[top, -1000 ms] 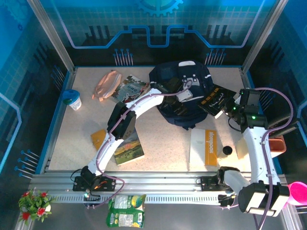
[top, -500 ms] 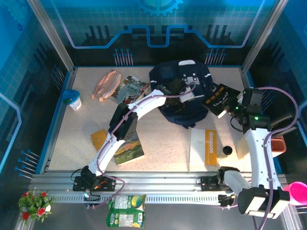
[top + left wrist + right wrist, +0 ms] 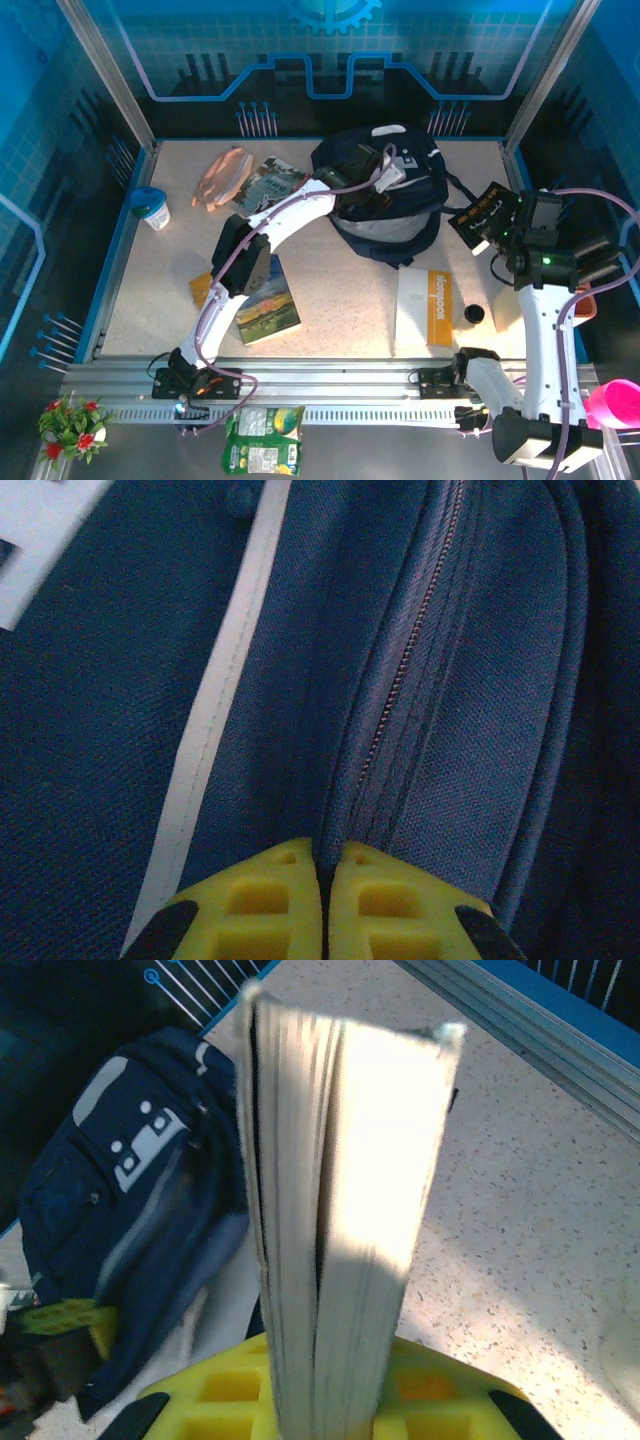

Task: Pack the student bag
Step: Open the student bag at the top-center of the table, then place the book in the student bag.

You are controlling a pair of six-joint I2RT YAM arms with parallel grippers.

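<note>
The student bag (image 3: 388, 200) lies at the far centre of the table (image 3: 340, 300), white patch towards the rear. The left gripper (image 3: 384, 176) sits on top of the bag. In the left wrist view its yellow fingers (image 3: 268, 900) are closed together against the navy fabric (image 3: 480, 700) beside the zipper. They appear to pinch a fold, though the contact point is at the frame edge. Right of the bag, the right gripper (image 3: 508, 224) is clamped on a black book (image 3: 486, 210), held clear of the table. In the right wrist view the book (image 3: 335, 1210) stands edge-on between the fingers, and the bag (image 3: 130, 1200) is to its left. A white book (image 3: 428, 305) lies flat nearer the arm bases. A pink pouch (image 3: 222, 176) lies left of the bag.
</note>
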